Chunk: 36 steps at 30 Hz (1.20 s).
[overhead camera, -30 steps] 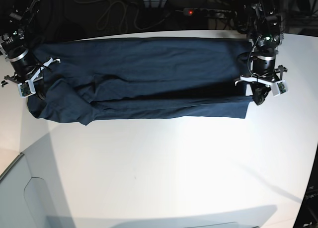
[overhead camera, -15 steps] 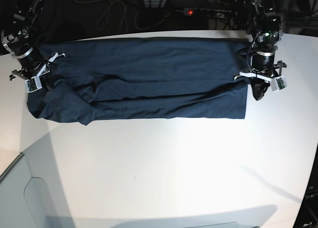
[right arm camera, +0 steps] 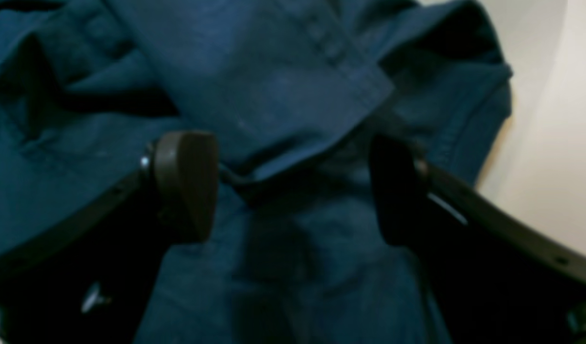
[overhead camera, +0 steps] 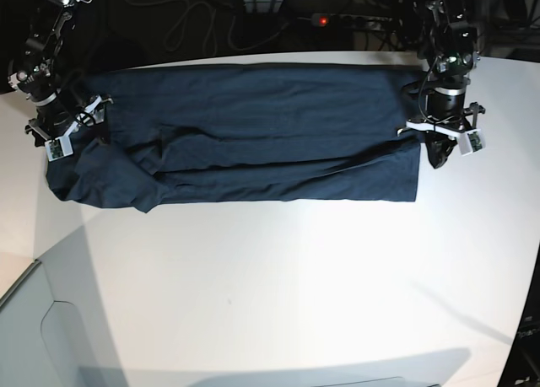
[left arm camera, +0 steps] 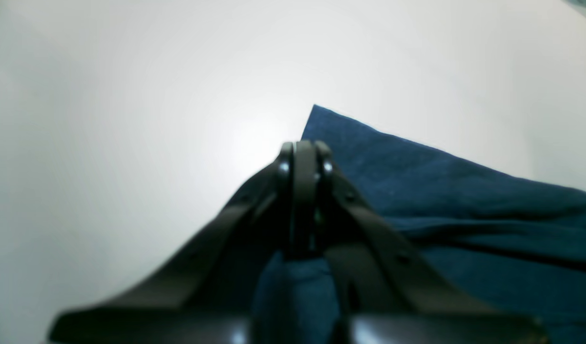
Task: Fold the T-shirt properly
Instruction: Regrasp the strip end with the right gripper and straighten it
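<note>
Base view: the T-shirt [overhead camera: 253,134] lies stretched as a long dark band across the far part of the white table [overhead camera: 295,286], folded lengthwise, with a rumpled bulge at the end on this view's left. The right gripper [overhead camera: 74,141] hangs over that rumpled end. Right wrist view: its two fingers [right arm camera: 185,184] stand wide apart, navy fabric and a stitched hem lying loose between them, nothing pinched. Over on the other end, the left gripper [overhead camera: 436,157] sits at the shirt's short edge. Left wrist view: its jaws are pressed tight together, tips [left arm camera: 304,155] meeting just by the cloth's pointed corner; fabric lies under the fingers, but whether any is caught, I can't tell.
</note>
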Motion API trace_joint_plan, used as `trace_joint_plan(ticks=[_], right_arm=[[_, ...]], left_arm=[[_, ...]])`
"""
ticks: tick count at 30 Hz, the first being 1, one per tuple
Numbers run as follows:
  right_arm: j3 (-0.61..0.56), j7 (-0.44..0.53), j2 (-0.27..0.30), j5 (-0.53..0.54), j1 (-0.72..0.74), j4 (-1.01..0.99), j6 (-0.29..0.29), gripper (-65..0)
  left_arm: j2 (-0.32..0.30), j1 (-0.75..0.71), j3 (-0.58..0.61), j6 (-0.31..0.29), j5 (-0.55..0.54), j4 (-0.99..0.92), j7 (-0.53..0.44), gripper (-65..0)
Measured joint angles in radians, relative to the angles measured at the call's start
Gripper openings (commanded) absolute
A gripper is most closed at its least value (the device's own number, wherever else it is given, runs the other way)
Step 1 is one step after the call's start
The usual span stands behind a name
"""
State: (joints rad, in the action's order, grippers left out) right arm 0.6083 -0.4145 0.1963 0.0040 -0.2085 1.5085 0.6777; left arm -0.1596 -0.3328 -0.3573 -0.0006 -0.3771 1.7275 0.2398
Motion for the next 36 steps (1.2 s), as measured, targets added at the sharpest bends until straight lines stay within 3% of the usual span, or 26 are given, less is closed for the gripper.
trace_joint_plan(ticks=[4, 6, 8, 12, 13, 29, 36], right_arm=[[-0.033, 0.006, 0.003, 0.0, 0.028, -0.05, -0.001, -18.2], [-0.051, 0.003, 0.002, 0.0, 0.031, -0.064, 0.0, -22.4], [-0.062, 0.003, 0.002, -0.001, 0.03, -0.068, 0.0, -32.3], [-0.071, 0.004, 0.002, 0.0, 0.033, -0.063, 0.0, -62.8], [-0.071, 0.004, 0.002, 0.0, 0.037, -0.063, 0.0, -65.0], [-0.016, 0.003, 0.003, 0.003, 0.022, 0.116, 0.0, -65.0], [-0.018, 0.0, 0.0, -0.001, 0.024, 0.114, 0.0, -65.0]], left_arm=[[0.0, 0.009, 0.0, 0.0, 0.0, 0.0, -0.001, -65.0], [0.0, 0.013, 0.0, 0.0, 0.0, 0.0, 0.0, -65.0], [0.0, 0.015, 0.0, 0.0, 0.0, 0.0, -0.001, -65.0], [0.0, 0.016, 0.0, 0.0, 0.0, -0.001, 0.0, -65.0], [0.0, 0.018, 0.0, 0.0, 0.0, -0.001, 0.0, -65.0], [0.002, 0.045, 0.0, 0.0, 0.0, -0.037, 0.003, -63.8], [0.046, 0.042, -0.004, 0.0, 0.003, -0.071, 0.015, -36.0]])
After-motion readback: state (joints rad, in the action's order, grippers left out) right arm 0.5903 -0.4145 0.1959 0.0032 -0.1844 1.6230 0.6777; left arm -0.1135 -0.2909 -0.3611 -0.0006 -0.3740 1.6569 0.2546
